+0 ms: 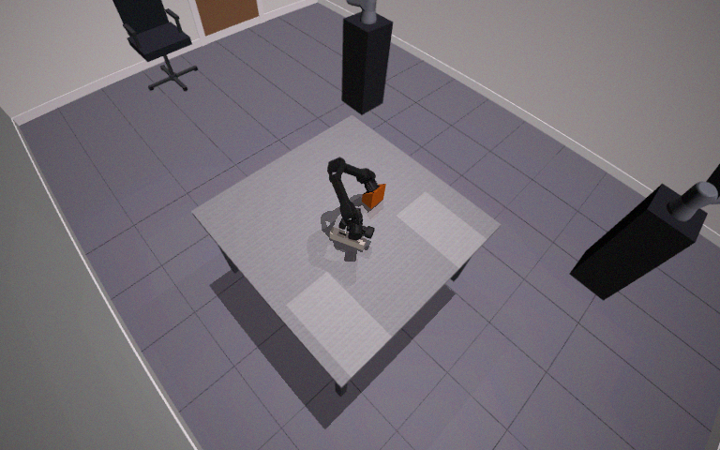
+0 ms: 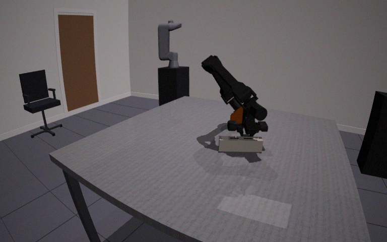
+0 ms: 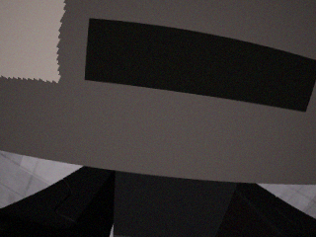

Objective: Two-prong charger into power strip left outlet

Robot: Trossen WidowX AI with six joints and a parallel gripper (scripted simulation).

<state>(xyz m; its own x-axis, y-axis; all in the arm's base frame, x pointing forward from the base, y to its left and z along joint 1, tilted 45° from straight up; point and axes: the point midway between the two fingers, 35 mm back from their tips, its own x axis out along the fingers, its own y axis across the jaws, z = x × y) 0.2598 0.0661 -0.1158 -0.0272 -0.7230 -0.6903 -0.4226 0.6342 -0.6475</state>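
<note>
- We have the gripper (image 1: 352, 235) (image 2: 246, 134) (image 3: 164, 165) clamped on a dark block, which we take to be the charger (image 3: 175, 209); it sits between the fingers, low in the wrist view, right by the power strip (image 1: 347, 242) (image 2: 240, 145) (image 3: 148, 128).
- The strip rests on the table (image 1: 265, 212) (image 2: 142, 171) (image 3: 37, 173), its long side running across the exterior view, with two dark marks (image 2: 234, 138) along its top.
- We judge the charger light, stiff and a little smooth, sturdy in the body but with prongs that could bend under a sideways push.
- We would take hold of the body's two opposite sides, well back from the prongs, and keep the fingers square to it.
- The fingers point down at the strip's top, so we expect the prongs to face down too, but we cannot see them, nor tell whether they have gone in.
- The charger's long axis is hidden from us; we can only guess that it follows the fingers.
- For the shutter, we would want both prongs over the left outlet, then one straight, even push.
</note>
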